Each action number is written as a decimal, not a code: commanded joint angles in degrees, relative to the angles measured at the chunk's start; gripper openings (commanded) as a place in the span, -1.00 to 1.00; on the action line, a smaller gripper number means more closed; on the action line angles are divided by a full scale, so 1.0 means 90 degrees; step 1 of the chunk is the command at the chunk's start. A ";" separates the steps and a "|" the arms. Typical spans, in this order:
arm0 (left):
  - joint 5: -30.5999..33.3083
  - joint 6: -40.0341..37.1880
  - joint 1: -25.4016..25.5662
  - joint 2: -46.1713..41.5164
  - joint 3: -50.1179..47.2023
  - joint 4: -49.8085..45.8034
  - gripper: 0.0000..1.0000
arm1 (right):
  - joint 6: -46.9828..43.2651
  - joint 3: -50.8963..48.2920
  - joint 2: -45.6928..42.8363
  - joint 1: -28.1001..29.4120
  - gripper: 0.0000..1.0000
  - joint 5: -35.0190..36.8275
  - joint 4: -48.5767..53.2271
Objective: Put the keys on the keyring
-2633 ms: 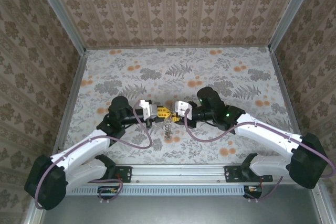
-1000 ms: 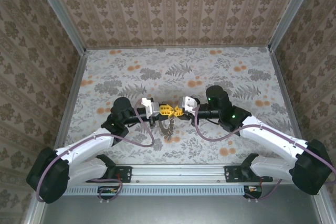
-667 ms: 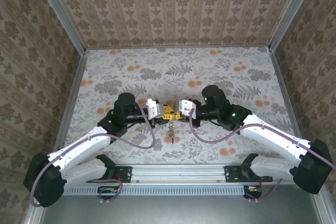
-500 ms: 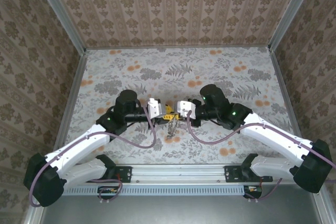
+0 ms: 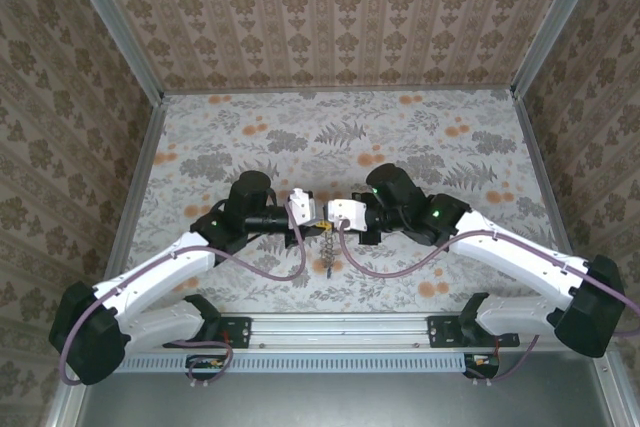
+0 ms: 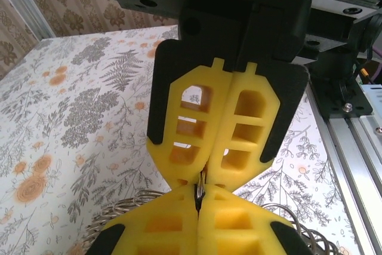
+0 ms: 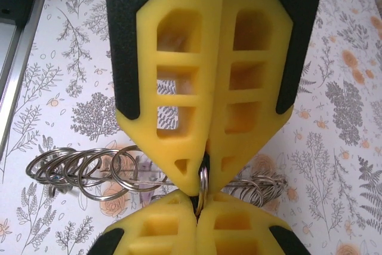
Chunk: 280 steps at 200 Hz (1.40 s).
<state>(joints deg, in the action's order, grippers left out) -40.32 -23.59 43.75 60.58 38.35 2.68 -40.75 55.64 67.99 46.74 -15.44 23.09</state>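
Behind yellow fingertips, keyring seemingly half-hidden.

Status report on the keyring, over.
Left gripper shut on keyring. Right gripper shut on it too, tip to tip. Rings hang from the pinch. Nothing blocking.

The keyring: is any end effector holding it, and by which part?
Both: the left end effector and the right end effector pinch one thin ring near the middle of the keyring, fingertips meeting.

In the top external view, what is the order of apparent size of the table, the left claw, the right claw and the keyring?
1. table
2. left claw and right claw, about alike
3. keyring
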 commanded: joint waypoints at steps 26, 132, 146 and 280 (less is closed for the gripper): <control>-0.0603 0.0454 -0.0005 -0.0341 -0.0419 0.1137 -1.00 | 0.0735 -0.0618 -0.1005 -0.0672 -0.62 -0.1431 -0.1407; -0.0990 0.1146 -0.0163 -0.0315 -0.0890 0.2890 -1.00 | 0.0714 -0.0880 -0.1156 -0.1033 -0.53 -0.2373 -0.1065; -0.1009 0.1144 -0.0163 -0.0315 -0.0892 0.2918 -1.00 | 0.0729 -0.0879 -0.1092 -0.1031 -0.53 -0.2374 -0.1083; -0.0870 0.1351 -0.0131 0.0015 -0.0809 0.3564 -1.00 | 0.1057 -0.0928 -0.0679 -0.0959 -0.69 -0.2634 -0.1749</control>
<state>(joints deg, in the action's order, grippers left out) -47.57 -13.06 42.28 60.01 30.48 28.45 -32.60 48.10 61.41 37.60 -35.42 11.27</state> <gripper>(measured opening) 0.046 0.148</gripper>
